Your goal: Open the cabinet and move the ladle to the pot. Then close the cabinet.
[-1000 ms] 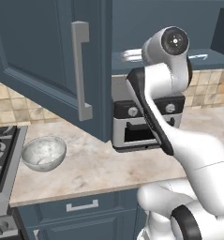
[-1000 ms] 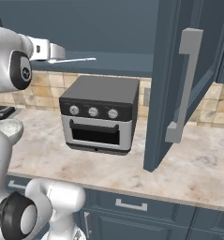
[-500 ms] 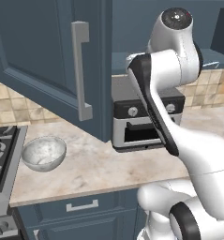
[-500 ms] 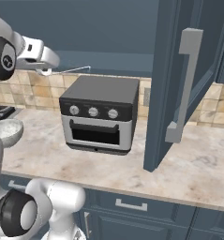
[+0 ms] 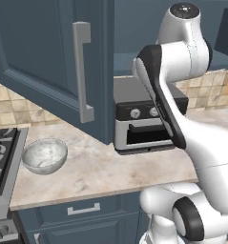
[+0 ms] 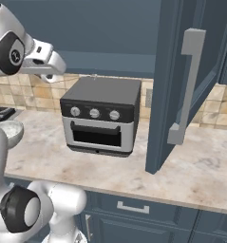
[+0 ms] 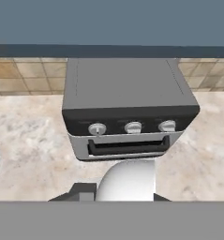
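Right base view has the gripper [image 6: 51, 75] raised at the upper left, on the end of the white arm. Its jaws stand apart. A white object sits between them, though the hand itself hides them from this side.

Ahead of the gripper and above it is the cabinet [image 6: 110, 28], with both doors swung wide out toward the robot. Its open mouth shows a dark blue back wall and a plain lower edge. The right door [image 6: 167, 71] stands well off to the gripper's right, edge-on, and its bar handle [image 6: 188, 85] runs straight up and down. The left door [image 5: 39, 57] hangs out to the gripper's left, panel side facing the camera. Its handle [image 5: 82, 71] is also upright, its long axis vertical.

Below the gripper and a little ahead sits a grey toaster oven [image 7: 127, 112] on the marble bench [image 6: 200, 171], against the tiled wall. Its front faces the robot, with three round knobs [image 7: 132, 127] in a row above a dark door slot. No writing on it can be read.

Lower down and to the gripper's left, a pale speckled bowl [image 5: 44, 155] stands upright on the bench near the stove [image 5: 1, 157], apart from the oven. Its inside shows the same speckled surface. Under the bench edge is a blue drawer front [image 5: 84, 208] with a short silver handle.
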Controlling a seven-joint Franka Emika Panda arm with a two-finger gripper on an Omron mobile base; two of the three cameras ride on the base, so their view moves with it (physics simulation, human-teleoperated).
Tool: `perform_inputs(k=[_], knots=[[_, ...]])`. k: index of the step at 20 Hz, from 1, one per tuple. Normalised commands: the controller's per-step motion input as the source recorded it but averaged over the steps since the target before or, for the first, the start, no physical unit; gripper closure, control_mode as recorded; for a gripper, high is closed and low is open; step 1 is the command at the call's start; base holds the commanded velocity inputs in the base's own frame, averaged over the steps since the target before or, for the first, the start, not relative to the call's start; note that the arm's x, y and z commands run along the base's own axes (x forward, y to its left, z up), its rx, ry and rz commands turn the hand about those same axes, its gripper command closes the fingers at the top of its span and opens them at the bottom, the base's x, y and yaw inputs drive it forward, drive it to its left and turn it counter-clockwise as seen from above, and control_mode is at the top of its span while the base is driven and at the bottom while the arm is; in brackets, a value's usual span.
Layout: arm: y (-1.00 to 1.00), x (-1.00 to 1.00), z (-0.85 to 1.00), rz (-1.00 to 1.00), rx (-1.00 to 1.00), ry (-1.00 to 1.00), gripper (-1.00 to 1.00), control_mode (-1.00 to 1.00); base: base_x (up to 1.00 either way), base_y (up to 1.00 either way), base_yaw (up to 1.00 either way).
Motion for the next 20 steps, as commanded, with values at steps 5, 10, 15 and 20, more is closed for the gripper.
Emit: perform_inputs(k=[5, 10, 15, 20], knots=[[-0.06, -0.62, -0.08, 0.00, 0.08, 0.05, 1.00, -1.00, 0.00, 0.00, 0.00], [0.00, -0.20, -0.01, 0.00, 0.01, 0.00, 1.00, 1.00, -0.80, 0.00, 0.00], [0.00, 0.00, 0.00, 0.00, 0.00, 0.00, 1.00, 1.00, -1.00, 0.00, 0.00], [0.00, 0.00, 0.00, 0.00, 0.00, 0.00, 1.00, 1.00, -1.00, 0.57, 0.00]])
